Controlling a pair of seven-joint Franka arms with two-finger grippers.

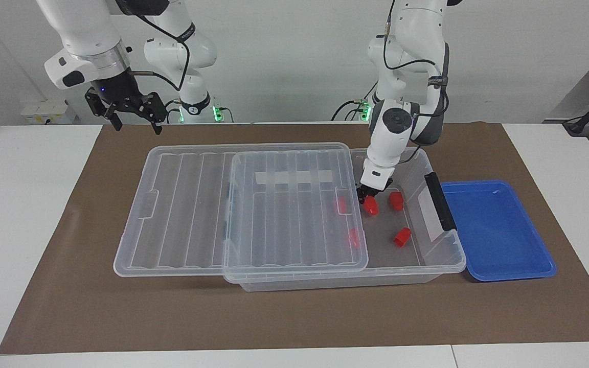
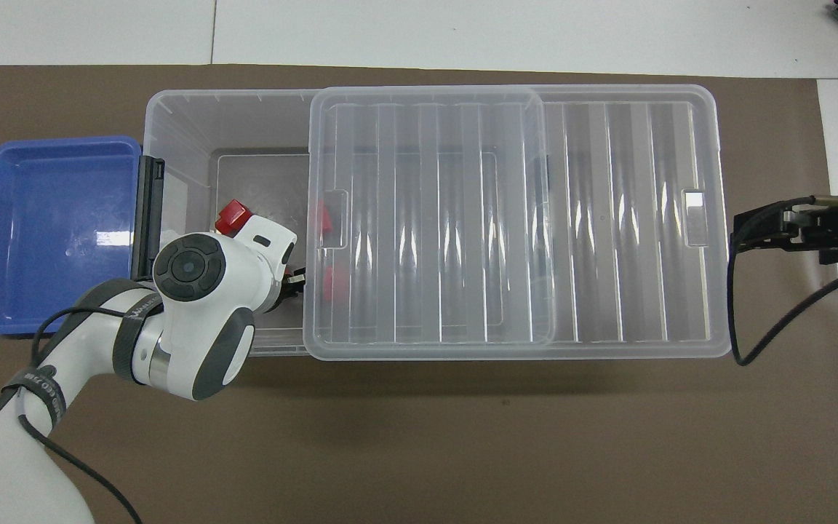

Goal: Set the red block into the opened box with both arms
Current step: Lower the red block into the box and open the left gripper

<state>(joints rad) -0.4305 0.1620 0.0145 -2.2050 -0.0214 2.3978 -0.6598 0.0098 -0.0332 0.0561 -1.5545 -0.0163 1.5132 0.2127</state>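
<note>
Brown matting covers the white tabletop (image 1: 34, 214), on which we see the box (image 1: 443, 258) with its ribbed lid (image 1: 238, 204) slid toward the right arm's end, leaving the end by the blue tray (image 1: 499, 230) open. We find the left gripper (image 1: 365, 198) lowered into that open end, its jaws shut on the red block (image 1: 371, 206), which hangs just above the floor of the box. We judge the carrying done; release and withdrawal remain. The block's long axis looks roughly upright and slightly tilted, though we cannot tell which end points up. Four other red blocks (image 1: 395, 201) lie in the box, two under the lid. The right gripper (image 1: 130, 113) waits with jaws spread and empty, raised over the mat's edge.
</note>
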